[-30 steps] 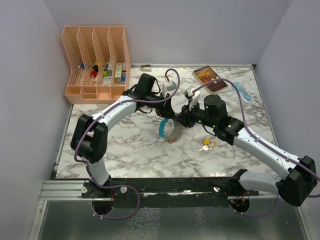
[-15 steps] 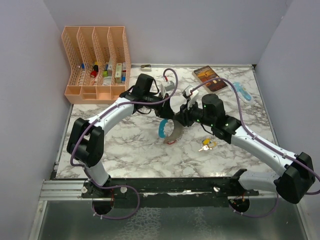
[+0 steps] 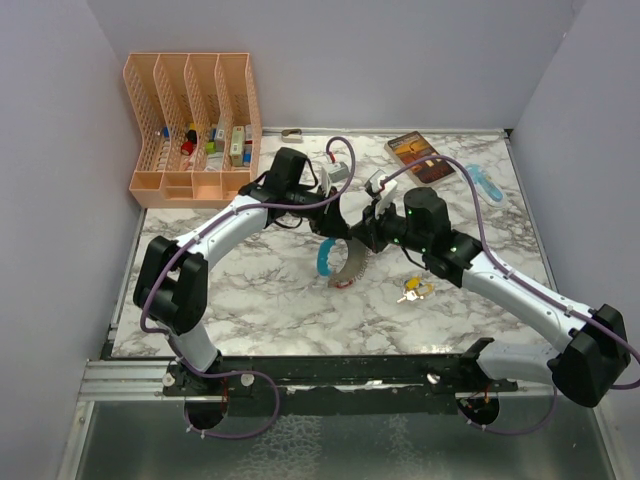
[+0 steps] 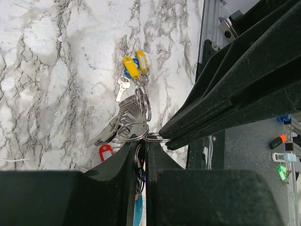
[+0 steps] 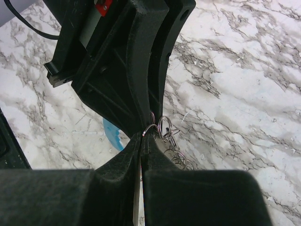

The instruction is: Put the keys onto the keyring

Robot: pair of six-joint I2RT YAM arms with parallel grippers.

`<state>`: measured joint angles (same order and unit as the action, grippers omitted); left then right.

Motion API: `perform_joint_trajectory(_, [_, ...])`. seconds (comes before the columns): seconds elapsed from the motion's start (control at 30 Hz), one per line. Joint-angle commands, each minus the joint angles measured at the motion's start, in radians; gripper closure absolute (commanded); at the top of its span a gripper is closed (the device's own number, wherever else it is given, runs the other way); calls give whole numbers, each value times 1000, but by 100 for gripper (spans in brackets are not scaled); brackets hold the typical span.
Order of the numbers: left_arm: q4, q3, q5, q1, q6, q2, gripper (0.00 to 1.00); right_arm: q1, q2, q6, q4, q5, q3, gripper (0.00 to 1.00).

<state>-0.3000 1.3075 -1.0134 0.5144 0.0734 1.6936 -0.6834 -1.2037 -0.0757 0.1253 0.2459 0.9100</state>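
"Keyring (image 3: 341, 262) — where is it?"
"In the middle of the marble table (image 3: 250, 300), hanging between the two arms. The blue curved piece (image 3: 324, 258) is on its left side. The grey metal pieces (image 4: 117, 128) fan out under the thin ring, and a small red tag (image 4: 106, 153) hangs there too."
"What is the left gripper (image 4: 145, 143) doing?"
"Its fingers are pressed together on the thin ring."
"And the right gripper (image 5: 141, 139)?"
"Squeezed tight on the same ring, tip to tip with the left one — the ring pokes out right where they meet."
"Any loose keys (image 3: 413, 290)?"
"Yes, a small bunch with yellow tags lies flat on the table. It is near the keyring, on its right side, and not touching it."
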Motion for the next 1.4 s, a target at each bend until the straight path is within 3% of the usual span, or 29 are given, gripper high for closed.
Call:
perform_joint_trajectory(0.0, [25,-8,-52,-1,3,-47,100,2,24,10,-28,-34,16,99])
perform_joint_trajectory(0.17, [29,-23,-114,0,-31,-69,98,4,39,27,-16,-41,24,99])
perform_joint_trajectory(0.3, [16,-33,-213,9,-108,-98,78,4,39,48,10,-5,45,99])
perform_joint_trajectory(0.47, [-41,-28,-312,9,-230,-104,70,6,18,54,60,106,87,99])
perform_joint_trajectory(0.77, [-135,-25,-372,10,-367,-110,73,7,-38,78,201,198,162,99])
perform_joint_trajectory(0.93, [-178,-11,-368,11,-410,-109,73,8,-48,95,267,202,195,99])
perform_joint_trajectory(1.2, [-387,78,-303,11,-612,-106,73,15,-54,133,377,215,239,99])
perform_joint_trajectory(1.37, [-409,82,-307,10,-633,-106,74,15,-57,148,417,246,255,99])
